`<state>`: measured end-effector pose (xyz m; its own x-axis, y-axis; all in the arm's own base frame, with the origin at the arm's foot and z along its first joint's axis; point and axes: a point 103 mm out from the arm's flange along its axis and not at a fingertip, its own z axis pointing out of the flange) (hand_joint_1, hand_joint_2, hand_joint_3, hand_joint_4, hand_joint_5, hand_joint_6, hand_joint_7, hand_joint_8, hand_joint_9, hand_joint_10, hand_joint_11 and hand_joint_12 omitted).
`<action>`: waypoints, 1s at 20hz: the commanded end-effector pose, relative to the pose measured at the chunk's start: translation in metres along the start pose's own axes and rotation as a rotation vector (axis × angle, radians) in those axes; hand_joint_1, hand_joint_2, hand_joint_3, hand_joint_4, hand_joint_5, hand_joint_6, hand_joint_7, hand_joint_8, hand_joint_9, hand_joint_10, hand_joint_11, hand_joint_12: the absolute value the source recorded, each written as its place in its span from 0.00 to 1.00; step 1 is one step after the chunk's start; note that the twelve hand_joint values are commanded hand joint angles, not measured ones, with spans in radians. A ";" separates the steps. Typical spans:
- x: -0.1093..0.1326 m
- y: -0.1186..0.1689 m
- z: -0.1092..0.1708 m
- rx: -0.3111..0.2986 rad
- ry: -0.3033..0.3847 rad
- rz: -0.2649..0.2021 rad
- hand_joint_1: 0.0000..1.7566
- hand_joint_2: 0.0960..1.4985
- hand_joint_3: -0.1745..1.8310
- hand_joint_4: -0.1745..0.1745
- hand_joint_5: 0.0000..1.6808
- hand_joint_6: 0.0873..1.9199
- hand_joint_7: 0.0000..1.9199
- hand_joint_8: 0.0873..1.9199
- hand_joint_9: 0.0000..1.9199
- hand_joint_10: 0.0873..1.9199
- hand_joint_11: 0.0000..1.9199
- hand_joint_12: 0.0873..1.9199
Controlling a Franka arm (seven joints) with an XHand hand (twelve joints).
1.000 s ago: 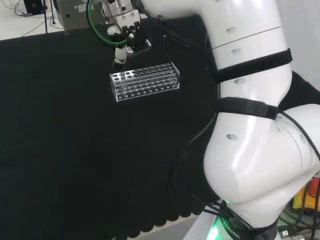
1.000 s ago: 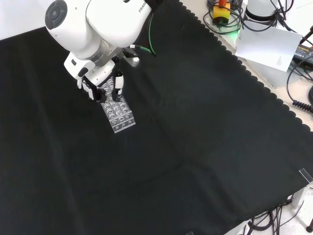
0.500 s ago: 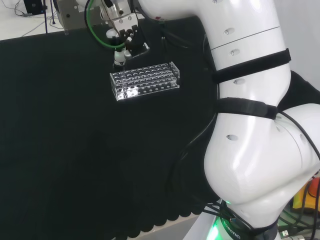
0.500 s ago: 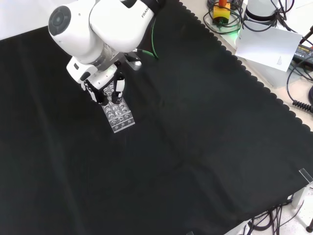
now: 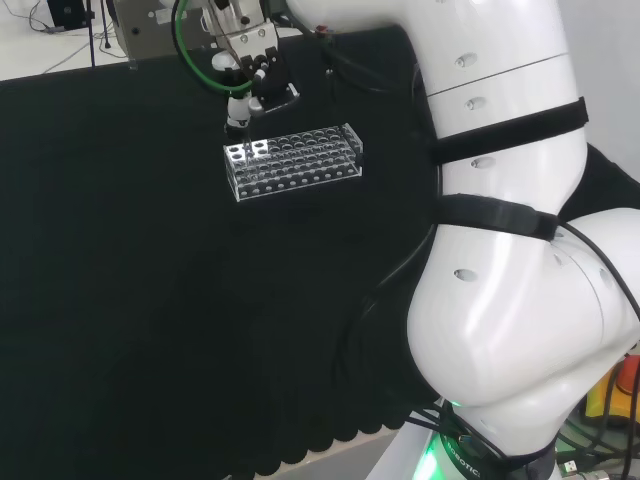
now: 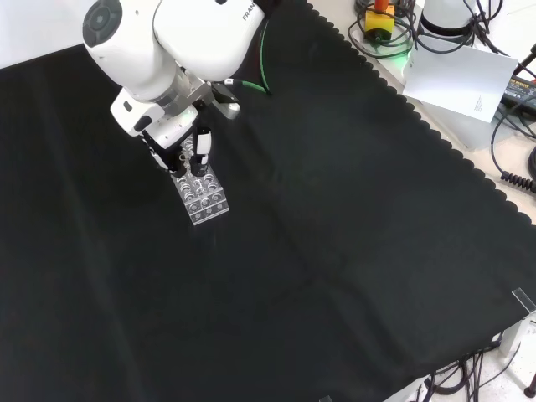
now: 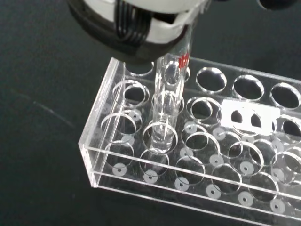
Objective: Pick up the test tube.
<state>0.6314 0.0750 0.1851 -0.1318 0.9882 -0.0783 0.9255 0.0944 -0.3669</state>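
Fingers of our robot hand point(image 7: 141, 28) are pinching the test tube point(image 7: 167, 101) near its top, keeping it upright with its lower end in a rack point(image 7: 197, 155) hole.

The white arm reaches out from its base across the bench point(image 6: 352, 209), wrist bent downward. The hand point(image 6: 186, 151) points down, fingers point(image 5: 238, 108) curled together, pinching the test tube point(image 7: 168, 101).

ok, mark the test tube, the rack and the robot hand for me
test tube point(image 7: 165, 108), wrist view, on its clear wall.
rack point(image 5: 300, 172), head view, on its clear front wall.
robot hand point(image 6: 201, 144), front view, on a finger.
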 end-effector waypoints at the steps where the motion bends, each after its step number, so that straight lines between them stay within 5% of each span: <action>1: -0.010 -0.008 -0.006 -0.016 0.064 -0.014 0.71 0.41 0.34 0.00 0.92 0.00 0.96 0.08 0.92 0.07 0.76 0.34; 12: -0.024 -0.025 -0.026 -0.067 0.132 -0.037 0.71 0.38 0.38 0.00 0.93 0.00 0.98 0.06 0.94 0.05 0.76 0.34; 20: -0.016 -0.033 -0.062 -0.089 0.107 -0.044 0.71 0.38 0.38 0.00 0.93 0.00 0.98 0.06 0.94 0.05 0.76 0.34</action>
<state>0.6227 0.0553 0.2372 -0.1375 0.9893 0.0493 0.9451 0.1459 -0.2925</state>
